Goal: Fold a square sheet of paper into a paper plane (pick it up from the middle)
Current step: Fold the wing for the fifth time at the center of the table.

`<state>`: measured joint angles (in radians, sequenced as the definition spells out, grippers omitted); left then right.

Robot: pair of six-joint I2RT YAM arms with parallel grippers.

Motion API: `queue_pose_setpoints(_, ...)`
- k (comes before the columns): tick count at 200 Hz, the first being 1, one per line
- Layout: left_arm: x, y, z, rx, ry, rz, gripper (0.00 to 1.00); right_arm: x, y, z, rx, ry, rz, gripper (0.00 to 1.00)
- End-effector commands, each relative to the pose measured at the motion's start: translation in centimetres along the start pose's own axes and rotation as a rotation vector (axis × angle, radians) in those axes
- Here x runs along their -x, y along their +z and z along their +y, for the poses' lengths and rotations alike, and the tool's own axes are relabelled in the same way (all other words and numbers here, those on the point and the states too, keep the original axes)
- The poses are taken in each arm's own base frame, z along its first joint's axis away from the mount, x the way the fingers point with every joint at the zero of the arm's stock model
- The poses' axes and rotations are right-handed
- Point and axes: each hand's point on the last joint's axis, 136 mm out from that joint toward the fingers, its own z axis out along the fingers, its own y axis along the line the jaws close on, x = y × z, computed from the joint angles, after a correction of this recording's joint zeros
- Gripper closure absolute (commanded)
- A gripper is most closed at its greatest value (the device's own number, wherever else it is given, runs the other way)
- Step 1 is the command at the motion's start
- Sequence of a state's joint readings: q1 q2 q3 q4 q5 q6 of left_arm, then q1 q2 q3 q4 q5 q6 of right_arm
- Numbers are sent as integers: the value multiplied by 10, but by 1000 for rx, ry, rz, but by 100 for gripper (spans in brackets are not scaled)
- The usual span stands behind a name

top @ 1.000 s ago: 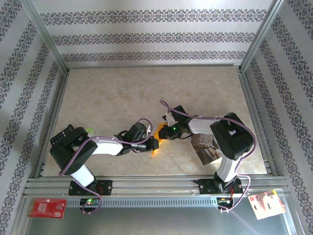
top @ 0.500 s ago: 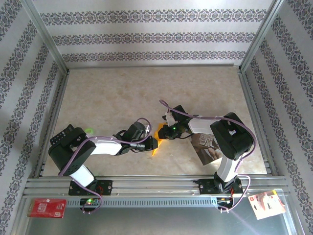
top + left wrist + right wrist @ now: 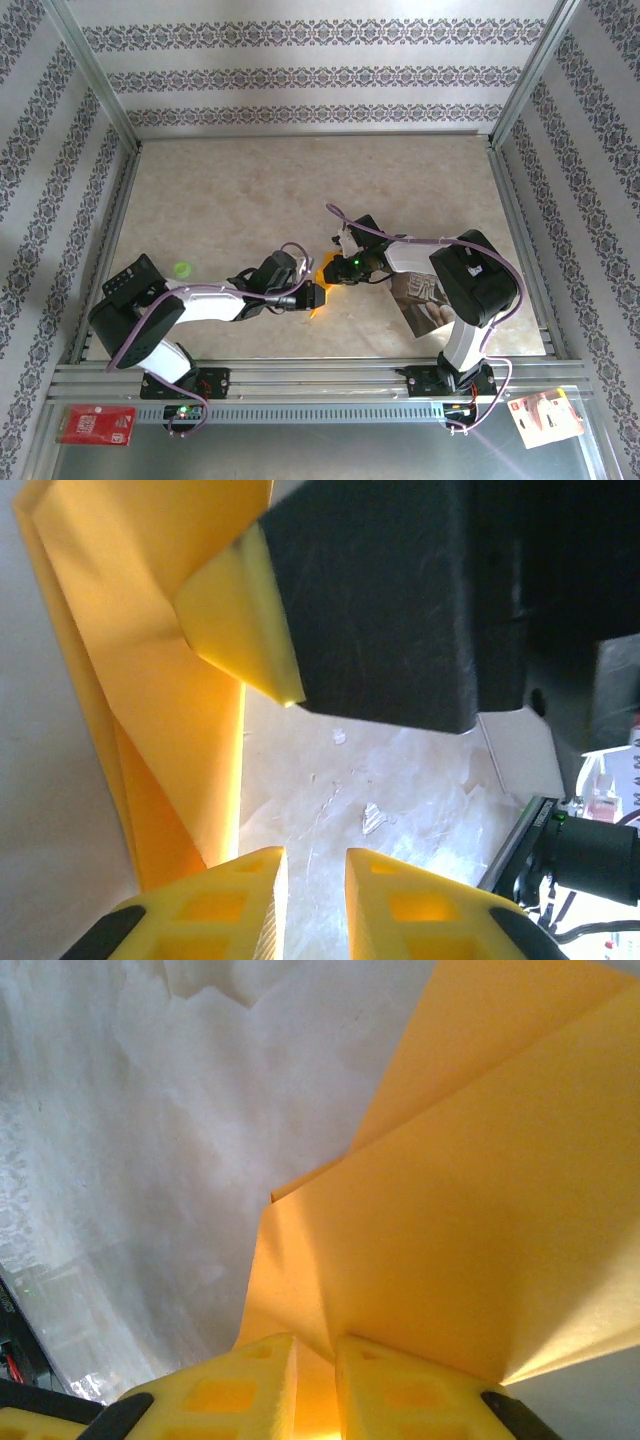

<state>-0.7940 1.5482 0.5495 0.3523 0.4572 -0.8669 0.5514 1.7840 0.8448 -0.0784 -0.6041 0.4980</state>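
Against a second ago: left arm (image 3: 200, 300) lower and more stretched, with its shoulder block nearer the near rail (image 3: 320, 378) and the green dot (image 3: 182, 268) on the desk (image 3: 300, 180) now fully uncovered. As for the left jaws: a little wider than before. In the left wrist view, yellow fingers (image 3: 210, 910) apart with a narrow gap, marbled desk visible through it, nothing gripped. Right arm (image 3: 470, 280) in the same pose as before. As for the right jaws: closed on the orange sheet of paper (image 3: 323, 270), with a fold of it running down between the two fingers in the right wrist view.

Orange sheet of paper partly folded, held up between both wrists, about the middle of the desk's width and nearer the near rail than the far wall. Cannot tell whether its lower edge touches the desk. In the left wrist view, stands at the left, just beside the left finger, with one yellow fingertip (image 3: 235, 630) of the right jaws over it.

Room for moving: behind the paper, a wide stretch of desk up to the patterned wall (image 3: 320, 75); open desk also behind the left arm, up to the side rail. Tighter at the right: glossy photo sheet (image 3: 425, 305) flat on the desk beside the right arm, close to the near edge. Red card (image 3: 95, 424) outside the desk, in front of the near rail.
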Motion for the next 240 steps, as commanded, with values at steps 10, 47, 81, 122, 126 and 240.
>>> queue_pose_setpoints(10,-3,9,-5,-19,27,29,78,-4,4,-22,-72,48,14,79)
queue_pose_setpoints(47,-3,9,6,24,2,27,78,-4,4,-23,-72,50,13,79)
queue_pose_setpoints(81,-2,6,16,61,-14,15,78,-5,4,-23,-72,46,16,79)
queue_pose_setpoints(122,2,1,23,86,-19,-3,78,-3,3,-23,-70,46,12,78)
queue_pose_setpoints(126,2,1,24,91,-17,-1,78,-3,3,-23,-69,48,13,78)
queue_pose_setpoints(240,-4,-2,39,152,-14,7,79,-2,3,-21,-64,47,9,78)
